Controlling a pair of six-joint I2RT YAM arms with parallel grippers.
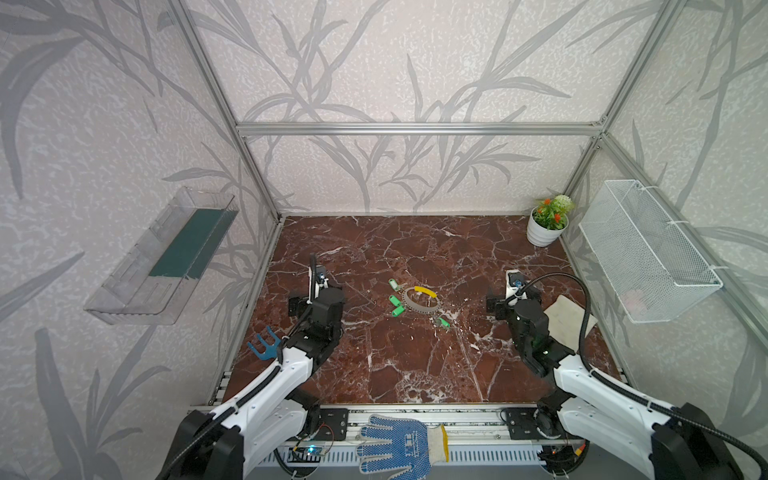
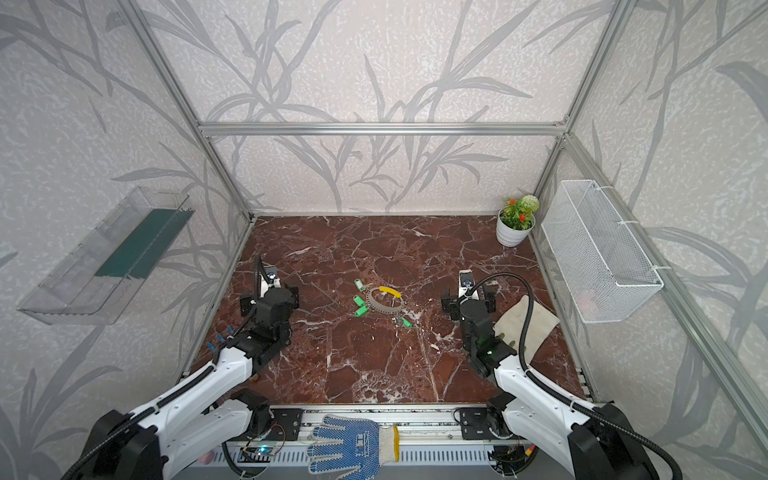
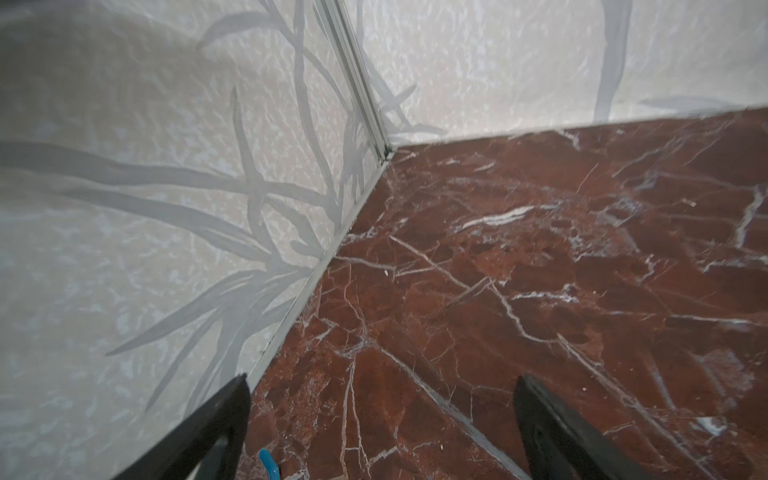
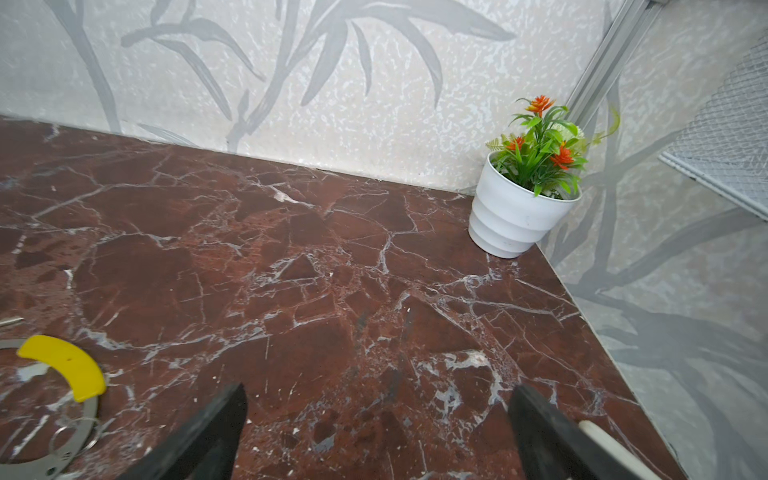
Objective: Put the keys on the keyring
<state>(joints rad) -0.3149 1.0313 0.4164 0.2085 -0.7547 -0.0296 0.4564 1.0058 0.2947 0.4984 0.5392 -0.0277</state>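
- Red-brown marbled tabletop [image 1: 395, 365], boxed in by leaf-printed walls [image 1: 374, 62]; the work lies near its middle.
- In both top views the keyring [image 1: 419, 311] lies flat at the centre, with its yellow sleeve [image 1: 426, 291] on the far arc. The right wrist view also catches the sleeve and a stretch of perforated band.
- The keys [image 1: 394, 300] lie flat around it: three just beside its left edge and one near its front right. I cannot tell whether any is already threaded on.
- At the left side of the tabletop, the left gripper [image 3: 382, 436] has its jaws spread wide with nothing between them. It faces the far left corner, well apart from the keys.
- To the right of the keyring, the right gripper [image 4: 374, 432] is equally wide and empty, over bare tabletop.
- Step in hand, as I judge it: reach for a key.
  - The lone front-right key suits the right gripper.
  - Pinching the green head across its narrow sides would leave its metal part free.
  - The left gripper could steady the keyring on the bare band, so it does not slide on the smooth top.
- A low, square approach seems wise, since the heads are thin and a tilted pinch may skid them.
- Count: one keyring, four keys, two grippers.
- Further out: one potted plant [image 1: 544, 232], one pale cloth [image 1: 567, 318], one blue forked tool [image 1: 264, 347], one blue dotted glove [image 1: 395, 446], one wire basket [image 1: 648, 253], one clear shelf [image 1: 158, 266].
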